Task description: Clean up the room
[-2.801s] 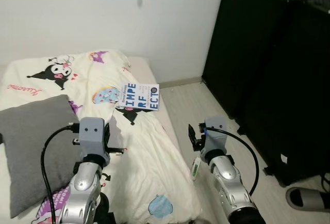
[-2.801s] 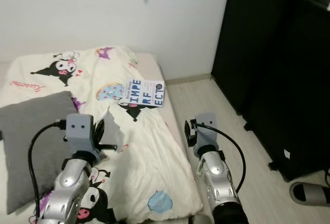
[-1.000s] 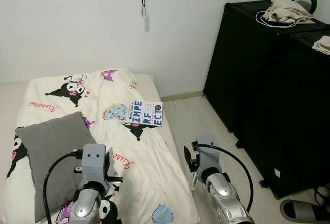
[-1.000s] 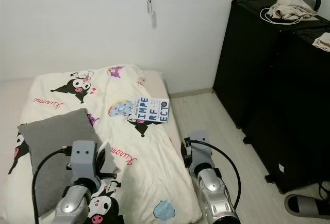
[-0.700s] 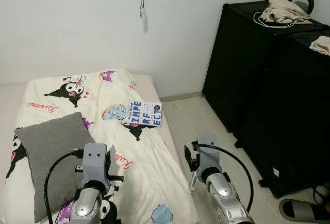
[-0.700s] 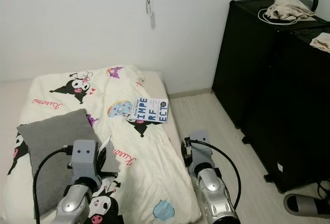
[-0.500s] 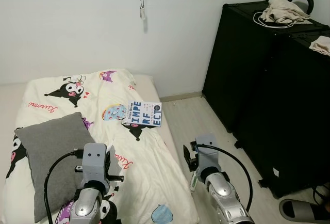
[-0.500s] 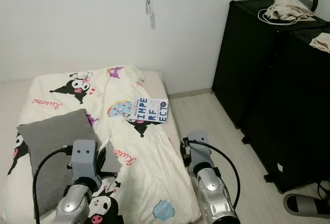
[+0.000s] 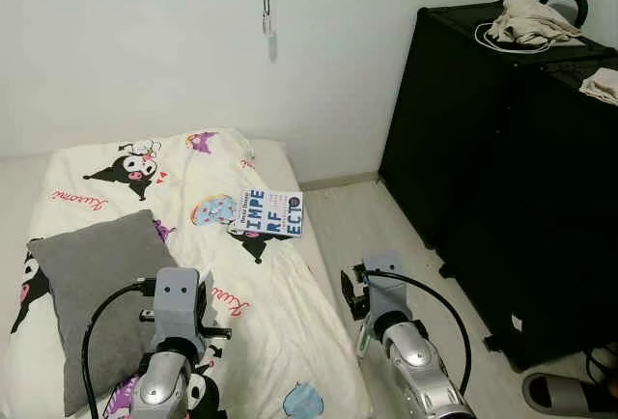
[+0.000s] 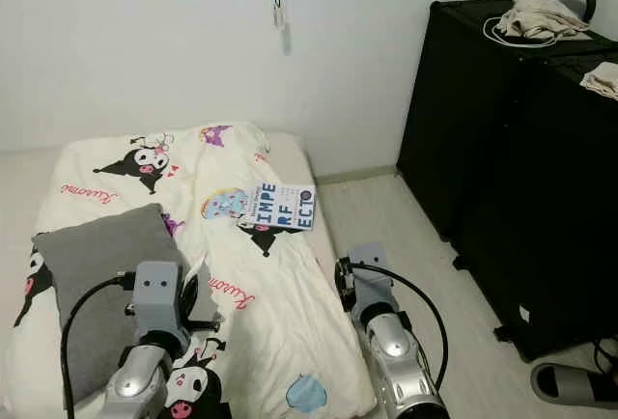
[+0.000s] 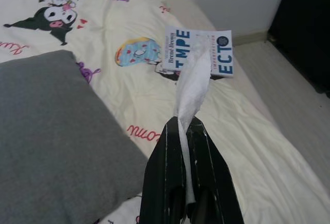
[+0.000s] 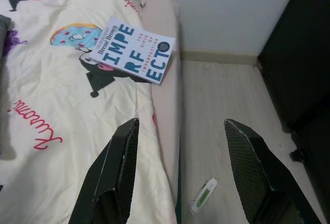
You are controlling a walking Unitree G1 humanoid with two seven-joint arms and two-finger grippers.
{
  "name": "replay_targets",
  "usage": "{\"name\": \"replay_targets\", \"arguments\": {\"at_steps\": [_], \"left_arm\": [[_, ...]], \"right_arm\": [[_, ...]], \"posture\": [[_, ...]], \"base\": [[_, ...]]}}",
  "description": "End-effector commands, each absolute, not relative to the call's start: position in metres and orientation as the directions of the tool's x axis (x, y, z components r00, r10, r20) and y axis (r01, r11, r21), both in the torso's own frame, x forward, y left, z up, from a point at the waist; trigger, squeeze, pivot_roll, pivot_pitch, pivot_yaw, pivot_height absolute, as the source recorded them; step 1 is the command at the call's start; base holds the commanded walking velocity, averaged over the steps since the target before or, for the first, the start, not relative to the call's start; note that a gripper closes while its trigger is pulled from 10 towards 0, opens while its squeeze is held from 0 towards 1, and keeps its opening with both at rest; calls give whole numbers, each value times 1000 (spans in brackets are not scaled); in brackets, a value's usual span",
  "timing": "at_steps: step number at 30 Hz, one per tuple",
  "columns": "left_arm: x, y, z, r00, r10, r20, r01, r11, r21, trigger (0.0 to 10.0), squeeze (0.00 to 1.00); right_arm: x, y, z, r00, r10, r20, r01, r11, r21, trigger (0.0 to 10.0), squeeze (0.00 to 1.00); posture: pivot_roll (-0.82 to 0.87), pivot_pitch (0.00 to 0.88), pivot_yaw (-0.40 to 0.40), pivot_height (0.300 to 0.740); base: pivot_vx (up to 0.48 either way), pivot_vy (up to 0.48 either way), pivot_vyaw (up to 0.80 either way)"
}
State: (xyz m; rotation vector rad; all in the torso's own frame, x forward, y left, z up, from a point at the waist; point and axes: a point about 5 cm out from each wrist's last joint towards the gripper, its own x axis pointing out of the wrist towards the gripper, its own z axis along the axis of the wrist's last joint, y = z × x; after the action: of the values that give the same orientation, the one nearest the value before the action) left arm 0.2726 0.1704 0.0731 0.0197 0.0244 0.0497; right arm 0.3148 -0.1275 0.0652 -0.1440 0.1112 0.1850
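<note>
1. A bedroom with a white wall (image 9: 145, 42), pale wood floor (image 9: 386, 226) and a low mattress (image 9: 290, 163) covered by a cream cartoon-print blanket (image 9: 193, 207).
2. A grey pillow (image 9: 92, 274) lies on the blanket on the robot's left.
3. A white book (image 9: 266, 213) with blue lettering lies flat near the mattress's floor-side edge, between the wall and the grippers.
4. A tall black cabinet (image 9: 502, 168) stands on the right, with crumpled cloth (image 9: 526, 21) on top; a dark slipper (image 9: 565, 395) sits on the floor at its foot.
5. The left gripper (image 11: 183, 126) hovers over the blanket beside the pillow, its fingers pressed together on a strip of white tissue (image 11: 192, 87) that sticks up between them.
6. The right gripper (image 12: 180, 172) hangs over the mattress edge, fingers spread wide and empty.
7. A small white-and-green object (image 12: 204, 194) lies on the floor just beside the mattress.
</note>
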Motion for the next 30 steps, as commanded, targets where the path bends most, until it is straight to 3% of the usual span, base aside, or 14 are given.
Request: {"name": "replay_targets", "arguments": {"at_steps": [1,30], "left_arm": [[268,171,66,997,58,-53,-57,998,28,10000,0],[268,172,67,997,61,-48,-59,998,34,10000,0]], "right_arm": [[313,-126,60,973,186,-138,-204,969,-137,10000,0],[314,-126,62,974,187,-131,-205,968,-143,10000,0]], "posture": [[31,120,-35,740],[37,128,-36,740]], "base": [[0,0,800],[0,0,800]]}}
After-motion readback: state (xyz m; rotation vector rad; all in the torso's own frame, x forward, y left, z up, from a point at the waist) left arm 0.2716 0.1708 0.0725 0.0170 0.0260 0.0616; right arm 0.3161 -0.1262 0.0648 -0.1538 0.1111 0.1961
